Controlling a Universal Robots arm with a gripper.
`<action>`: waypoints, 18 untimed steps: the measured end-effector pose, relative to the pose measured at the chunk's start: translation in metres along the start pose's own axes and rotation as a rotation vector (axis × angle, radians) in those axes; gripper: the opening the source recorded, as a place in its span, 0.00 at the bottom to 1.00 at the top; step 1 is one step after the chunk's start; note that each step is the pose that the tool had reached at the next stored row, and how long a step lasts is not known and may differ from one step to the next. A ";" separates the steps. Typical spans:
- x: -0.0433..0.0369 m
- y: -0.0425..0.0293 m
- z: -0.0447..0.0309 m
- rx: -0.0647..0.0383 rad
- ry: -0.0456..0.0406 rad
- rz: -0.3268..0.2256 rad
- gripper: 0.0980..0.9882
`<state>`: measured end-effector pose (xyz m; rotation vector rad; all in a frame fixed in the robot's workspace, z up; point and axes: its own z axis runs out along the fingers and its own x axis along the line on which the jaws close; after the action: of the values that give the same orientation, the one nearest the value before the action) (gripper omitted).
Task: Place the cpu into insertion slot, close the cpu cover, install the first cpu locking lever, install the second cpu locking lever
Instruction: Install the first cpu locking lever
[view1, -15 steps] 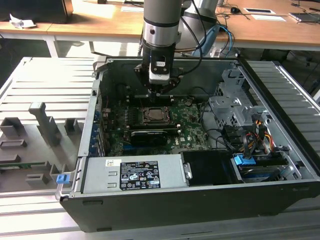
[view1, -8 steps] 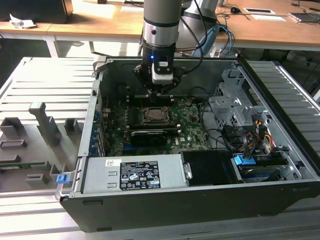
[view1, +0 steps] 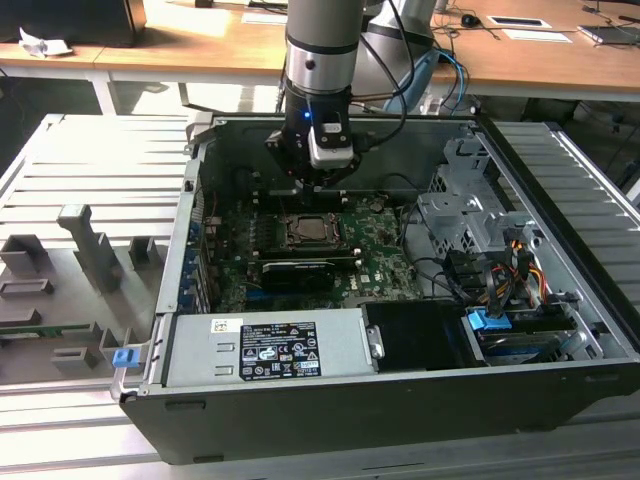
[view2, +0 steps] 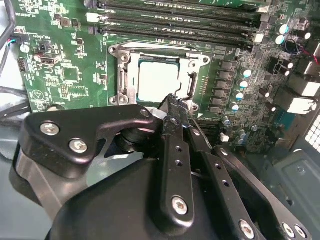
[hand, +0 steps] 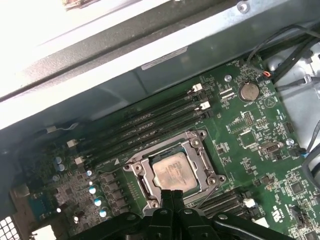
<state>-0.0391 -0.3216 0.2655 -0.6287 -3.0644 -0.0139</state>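
The cpu (hand: 174, 172) lies flat in the insertion slot (view1: 292, 243) on the green motherboard; its dull metal top (view2: 157, 80) shows through a square window. The silver cpu cover (hand: 165, 149) lies down around the chip, its frame (view2: 125, 75) flat on the socket. My gripper (view1: 313, 188) hangs just above the socket's far edge in the exterior view. In both wrist views the black fingers (view2: 176, 130) are pressed together, with nothing seen between them, and the tips (hand: 172, 194) stand over the socket's rim. A thin wire lever (view2: 191, 86) runs along one side of the cover.
Inside the open case are a grey power supply box (view1: 265, 350) at the front, a metal drive cage (view1: 470, 215) with cables (view1: 500, 275) on the exterior view's right, and a black card (view1: 295, 272) just in front of the socket. Memory slots (hand: 150, 117) run beside the socket.
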 end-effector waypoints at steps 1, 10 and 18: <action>0.0000 0.0000 0.0000 0.000 0.0000 -0.008 0.01; 0.0000 0.0000 0.0000 0.001 0.0005 -0.071 0.01; 0.0000 0.0000 0.0000 0.002 0.0008 -0.128 0.01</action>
<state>-0.0391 -0.3216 0.2655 -0.4320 -3.0977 -0.0126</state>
